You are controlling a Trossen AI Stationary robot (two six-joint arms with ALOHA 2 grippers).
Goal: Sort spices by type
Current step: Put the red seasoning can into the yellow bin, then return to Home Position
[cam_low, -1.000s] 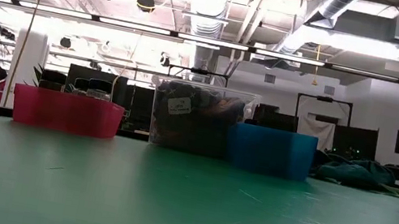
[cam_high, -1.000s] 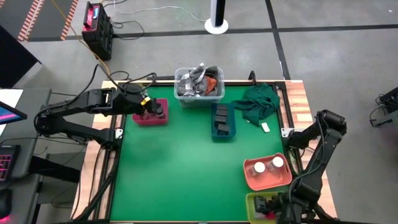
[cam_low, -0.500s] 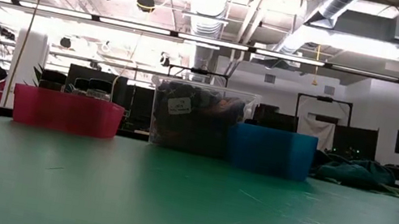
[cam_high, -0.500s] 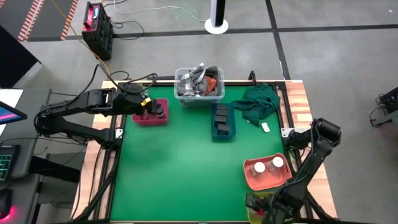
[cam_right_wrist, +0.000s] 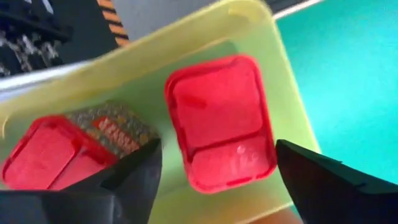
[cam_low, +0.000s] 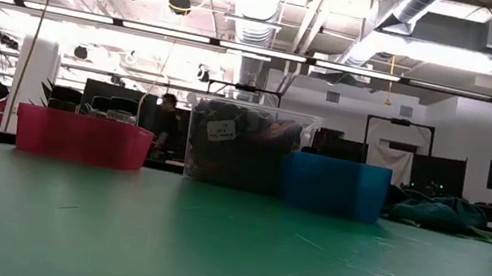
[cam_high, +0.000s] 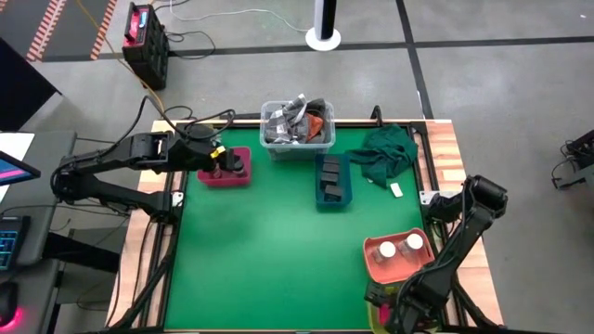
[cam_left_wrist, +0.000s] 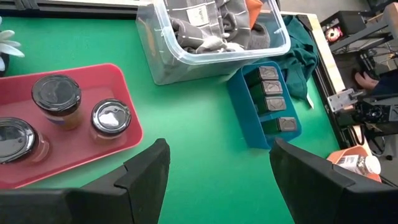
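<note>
The spices are sorted into trays: dark jars [cam_left_wrist: 56, 99] with black lids in the pink tray [cam_high: 228, 178] at 10 o'clock on the bench [cam_high: 269, 250], grey boxes [cam_left_wrist: 270, 102] in the blue tray [cam_high: 345, 190] near 12, white-capped jars [cam_high: 397, 248] in the orange tray [cam_high: 401, 267] at 4. The right wrist view shows the pink blocks [cam_right_wrist: 221, 121] in the yellow tray [cam_right_wrist: 186, 34]. Left claw [cam_left_wrist: 217, 171] hangs open above the pink tray; right claw [cam_right_wrist: 214, 180] is open above the blocks.

Your left gripper [cam_left_wrist: 214, 171] hangs high, jaws spread wide; your right gripper [cam_right_wrist: 217, 165] points down, jaws likewise apart.
</note>
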